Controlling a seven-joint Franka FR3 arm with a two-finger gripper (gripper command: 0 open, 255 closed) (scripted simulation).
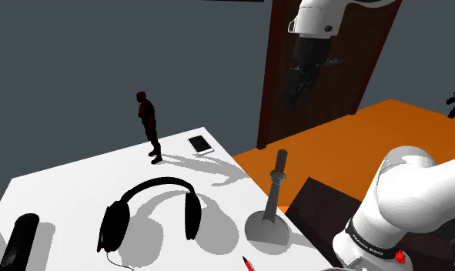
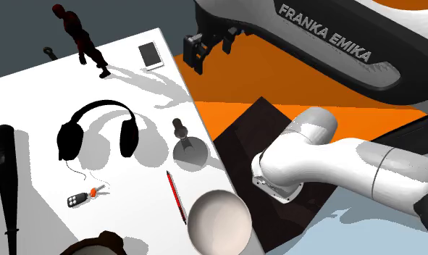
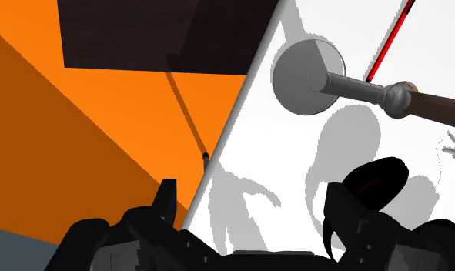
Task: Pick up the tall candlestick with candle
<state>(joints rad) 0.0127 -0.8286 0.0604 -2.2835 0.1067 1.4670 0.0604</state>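
Observation:
A grey candlestick (image 1: 275, 192) with a candle stands upright on a round base near the white table's (image 1: 79, 185) edge, at the shoulder view's right. In the second exterior view the candlestick (image 2: 185, 145) stands between black headphones and the table's edge. My black gripper (image 1: 299, 91) hangs high in the air, well above and beyond the candlestick, open with nothing between its fingers. The wrist view looks down past the gripper (image 3: 256, 212) at the candlestick (image 3: 349, 83) and the table's edge.
Black headphones (image 1: 152, 212), a dark red figurine (image 1: 148, 127), a small tablet (image 1: 201, 144), a red pen (image 2: 177, 195), keys (image 2: 82, 197), a black bat (image 2: 8, 181) and a white bowl (image 2: 219, 221) share the table. A dark box (image 1: 326, 208) stands on orange floor beside it.

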